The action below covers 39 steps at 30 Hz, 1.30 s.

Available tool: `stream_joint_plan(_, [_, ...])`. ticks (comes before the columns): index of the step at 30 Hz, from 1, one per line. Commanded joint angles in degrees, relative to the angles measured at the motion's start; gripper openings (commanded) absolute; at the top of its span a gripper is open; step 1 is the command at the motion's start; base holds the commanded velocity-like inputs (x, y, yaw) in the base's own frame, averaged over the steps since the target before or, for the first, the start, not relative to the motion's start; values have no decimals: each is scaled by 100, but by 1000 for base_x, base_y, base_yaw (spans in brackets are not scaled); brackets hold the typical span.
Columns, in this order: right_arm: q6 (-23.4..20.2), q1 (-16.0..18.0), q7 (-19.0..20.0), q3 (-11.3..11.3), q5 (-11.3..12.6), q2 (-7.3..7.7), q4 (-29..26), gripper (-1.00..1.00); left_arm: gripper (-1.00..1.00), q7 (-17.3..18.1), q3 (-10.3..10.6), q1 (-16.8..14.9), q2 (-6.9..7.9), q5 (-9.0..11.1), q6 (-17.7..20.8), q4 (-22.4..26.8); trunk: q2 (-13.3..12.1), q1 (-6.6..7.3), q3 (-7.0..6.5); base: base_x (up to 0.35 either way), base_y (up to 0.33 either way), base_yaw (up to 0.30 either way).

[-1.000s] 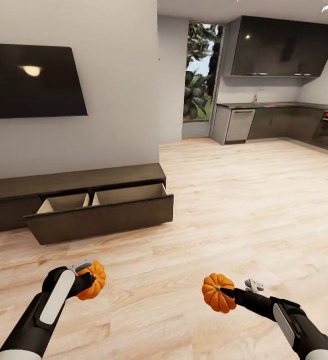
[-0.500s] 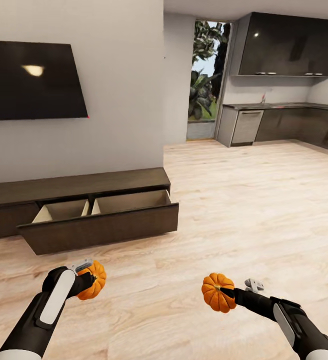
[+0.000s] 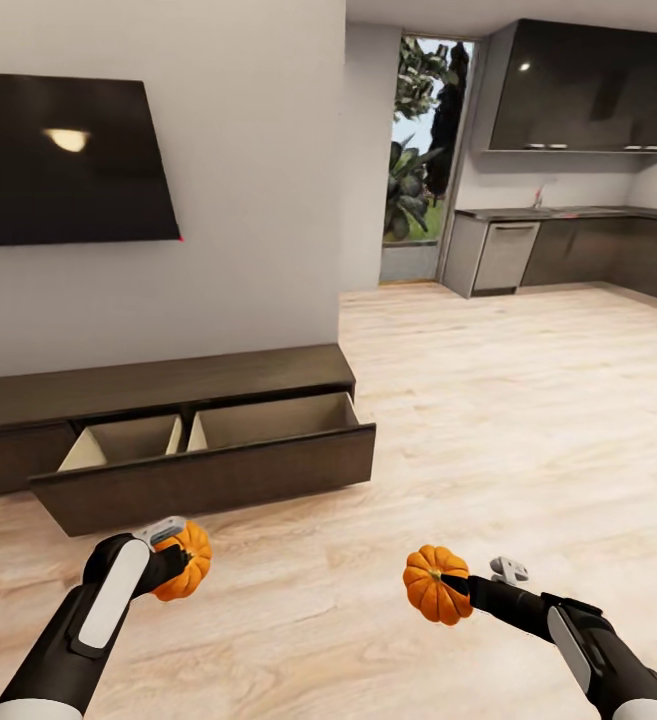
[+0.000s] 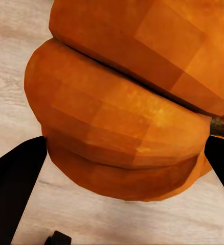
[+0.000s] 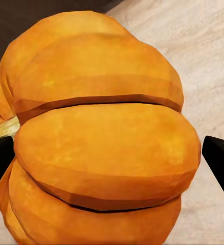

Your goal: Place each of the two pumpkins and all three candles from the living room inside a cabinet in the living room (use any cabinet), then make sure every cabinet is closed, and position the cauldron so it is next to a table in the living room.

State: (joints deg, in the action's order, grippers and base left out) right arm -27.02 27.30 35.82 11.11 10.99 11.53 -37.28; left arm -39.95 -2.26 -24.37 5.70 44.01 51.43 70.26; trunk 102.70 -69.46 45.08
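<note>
Each of my hands carries an orange ribbed pumpkin above the wood floor. My left gripper point(image 3: 173, 568) is shut on one pumpkin point(image 3: 188, 559), which looms close in the left wrist view point(image 4: 127, 117). My right gripper point(image 3: 446, 586) is shut on the other pumpkin point(image 3: 430, 585), seen up close in the right wrist view point(image 5: 99, 138). Ahead on the left stands the long dark-brown cabinet point(image 3: 168, 380) under the wall TV, its wide drawer point(image 3: 208, 470) pulled out and showing a bare beige interior. Candles and cauldron are out of view.
A black TV point(image 3: 68, 160) hangs on the grey wall above the cabinet. The grey kitchen counter point(image 3: 568, 245) and a glass door point(image 3: 418, 160) lie far back right. Open wood floor point(image 3: 508, 420) stretches between me and them.
The whole view has shifted: the cabinet and its open drawer sit a little closer and further right in the picture. Both pumpkins stay held in the same pose.
</note>
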Motion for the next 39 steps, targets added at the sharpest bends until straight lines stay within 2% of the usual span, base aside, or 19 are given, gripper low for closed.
stream_joint_plan(1, [-52,4,2,12,67,-2,-7,-100,-100,-57,2,-5,1,46,7,3,2,-2,3,296,164,100])
stream_joint_plan(11, [-57,3,-5,5,37,-1,-8,-100,-100,-53,-7,-5,1,46,7,3,2,-2,1,263,100,259])
stream_joint_plan(16, [-59,3,-3,22,71,-1,-7,-100,-100,-73,2,-6,-24,46,11,104,2,-2,1,68,6,160])
stream_joint_plan(22, [-55,2,0,32,87,-1,-7,-100,-100,-81,-13,-4,-42,46,29,260,-238,129,-106,5,0,14])
stream_joint_plan(39, [-58,2,-5,23,87,-1,-7,-100,-100,-83,-11,-5,-47,53,43,251,-920,503,-412,0,0,0])
